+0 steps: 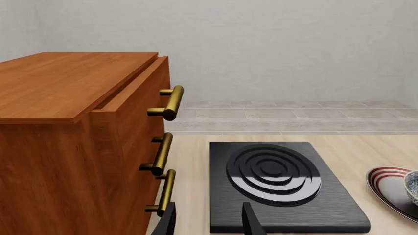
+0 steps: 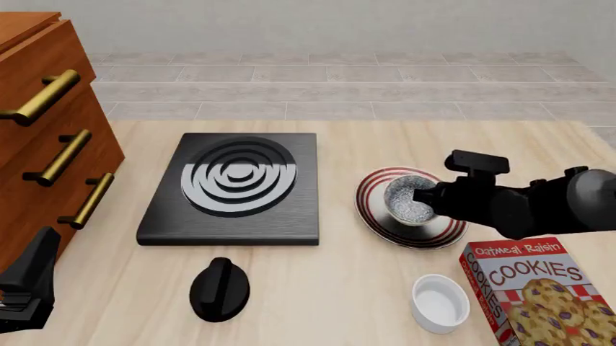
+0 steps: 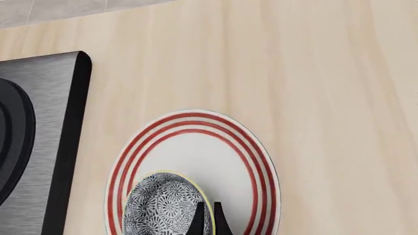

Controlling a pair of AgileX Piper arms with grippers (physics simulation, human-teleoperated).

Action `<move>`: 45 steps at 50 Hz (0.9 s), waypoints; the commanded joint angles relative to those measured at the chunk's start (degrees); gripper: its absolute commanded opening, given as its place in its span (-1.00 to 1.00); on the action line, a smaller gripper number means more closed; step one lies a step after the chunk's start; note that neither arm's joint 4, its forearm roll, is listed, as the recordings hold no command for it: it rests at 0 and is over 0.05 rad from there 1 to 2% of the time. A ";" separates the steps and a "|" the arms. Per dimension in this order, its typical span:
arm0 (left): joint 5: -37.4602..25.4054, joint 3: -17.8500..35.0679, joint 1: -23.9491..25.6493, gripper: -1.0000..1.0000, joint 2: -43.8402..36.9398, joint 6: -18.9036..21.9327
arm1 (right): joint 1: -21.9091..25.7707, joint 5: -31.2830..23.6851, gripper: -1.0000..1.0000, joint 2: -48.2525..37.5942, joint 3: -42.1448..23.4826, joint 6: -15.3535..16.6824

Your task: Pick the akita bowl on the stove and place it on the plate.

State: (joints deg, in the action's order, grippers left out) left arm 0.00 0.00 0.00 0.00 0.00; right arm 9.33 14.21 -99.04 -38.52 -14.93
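The akita bowl (image 2: 408,202) sits over the middle of the red-ringed plate (image 2: 377,218), to the right of the stove (image 2: 231,189). My right gripper (image 2: 426,196) comes in from the right. Its fingers are pinched together on the bowl's right rim. In the right wrist view the two dark fingertips (image 3: 196,221) meet at the rim of the akita bowl (image 3: 162,205), over the plate (image 3: 196,147). My left gripper (image 2: 27,285) hovers low at the table's left front, open and holding nothing. The left wrist view shows its fingers (image 1: 251,221) apart before the bare stove (image 1: 281,186).
A wooden drawer cabinet (image 2: 43,137) with brass handles stands at the left. A black knob (image 2: 219,288) lies in front of the stove. A plain white small bowl (image 2: 440,303) and a cookies box (image 2: 539,295) sit at the front right.
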 commanded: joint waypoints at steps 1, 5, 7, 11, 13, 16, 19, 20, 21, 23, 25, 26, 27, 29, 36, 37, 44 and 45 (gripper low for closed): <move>0.00 0.00 0.00 1.00 0.00 0.00 | -0.32 -0.15 -1.00 0.04 -0.45 -0.10; 0.00 0.00 0.00 1.00 0.00 0.00 | -0.82 -0.25 -1.00 0.06 -0.57 0.43; 0.00 0.00 0.00 1.00 0.00 0.00 | -0.73 -0.19 -1.00 0.19 -0.46 0.28; 0.00 0.00 0.00 1.00 0.00 0.00 | -0.93 0.11 -1.00 -0.01 -0.24 0.17; 0.00 0.00 0.00 1.00 0.00 0.00 | -0.90 0.23 -1.00 -0.14 -0.13 0.25; 0.00 0.00 0.00 1.00 0.00 0.00 | -0.72 0.23 -1.00 0.14 0.10 0.30; 0.00 0.00 0.00 1.00 0.00 0.00 | -0.71 -0.02 1.00 0.79 0.04 0.81; 0.00 0.00 0.00 1.00 0.00 0.00 | -1.03 -0.40 1.00 1.23 -0.12 0.99; 0.00 0.00 0.00 1.00 0.00 0.00 | -0.87 -0.50 1.00 1.51 -0.08 1.18; 0.00 0.00 0.00 1.00 0.00 0.00 | -0.98 -0.82 1.00 2.34 -0.11 1.73; 0.00 0.00 0.00 1.00 0.00 0.00 | -0.95 -1.02 1.00 3.29 -0.06 2.64; 0.00 0.00 0.00 1.00 0.00 0.00 | -0.95 -1.21 1.00 3.50 -0.11 3.15; 0.00 0.00 0.00 1.00 0.00 0.00 | -0.94 -1.29 1.00 3.62 -0.09 3.08; 0.00 0.00 0.00 1.00 0.00 0.00 | -1.09 -1.77 1.00 4.65 -0.20 4.76; 0.00 0.00 0.00 1.00 0.00 0.00 | -1.33 -3.16 1.00 7.72 -0.17 6.22; 0.00 0.00 0.00 1.00 0.00 0.00 | -1.08 -3.25 1.00 8.53 0.06 4.86; 0.00 0.00 0.00 1.00 0.00 0.00 | -1.43 -4.13 1.00 12.05 0.69 7.58; 0.00 0.00 0.00 1.00 0.00 0.00 | -1.22 -4.27 1.00 12.82 0.87 8.13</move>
State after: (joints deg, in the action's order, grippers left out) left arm 0.00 0.00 0.00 0.00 0.00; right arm 8.20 11.18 -90.73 -38.25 -9.47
